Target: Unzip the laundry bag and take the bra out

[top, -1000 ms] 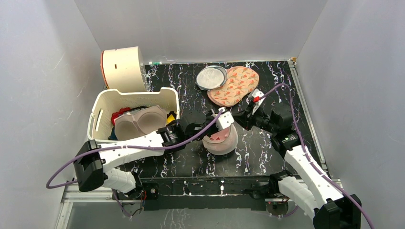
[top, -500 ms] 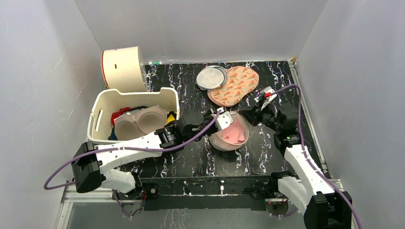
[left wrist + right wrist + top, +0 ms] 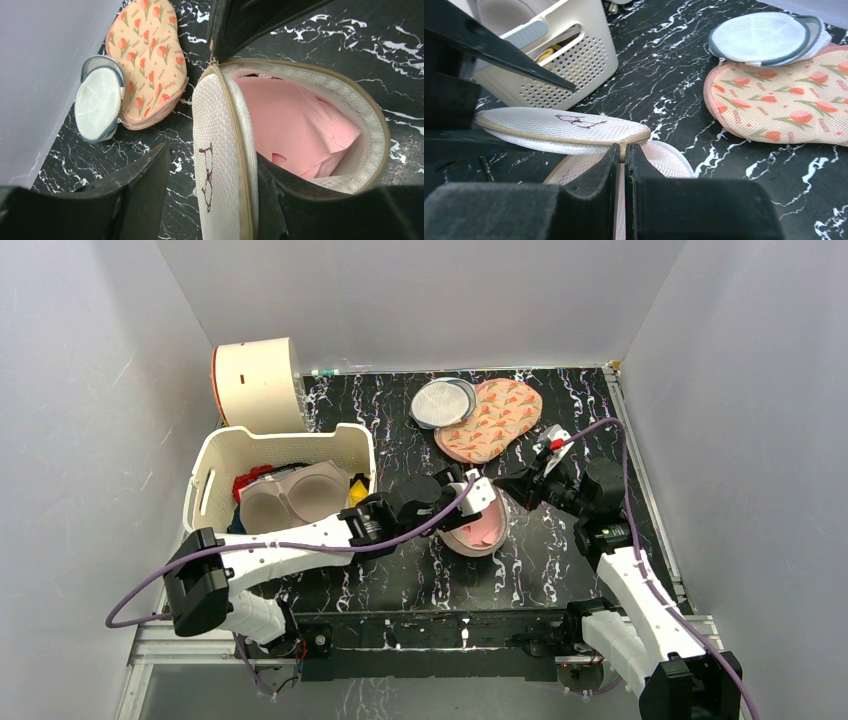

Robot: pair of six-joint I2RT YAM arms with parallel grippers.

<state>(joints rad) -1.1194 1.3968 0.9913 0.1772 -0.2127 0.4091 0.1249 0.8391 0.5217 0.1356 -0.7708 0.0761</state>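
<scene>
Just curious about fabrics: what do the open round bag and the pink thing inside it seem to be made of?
The bag looks like fine synthetic mesh, matte off-white; tiny holes show in the weave. The bra seems to be soft, smooth pink fabric, matte; it creases and folds. The fibre cannot be told.

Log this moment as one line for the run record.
laundry bag: unzipped, flap raised | bra: inside, visible | left gripper: open astride flap | right gripper: shut on zipper pull

Far back on my black marble table (image 3: 540, 560): grey-rimmed mesh pouch (image 3: 443, 402) overlapping orange tulip-print pouch (image 3: 492, 420). Left side: white perforated basket (image 3: 205, 490) w/ tan moulded bra (image 3: 290, 495) inside; cream drum (image 3: 258, 383) behind it.
</scene>
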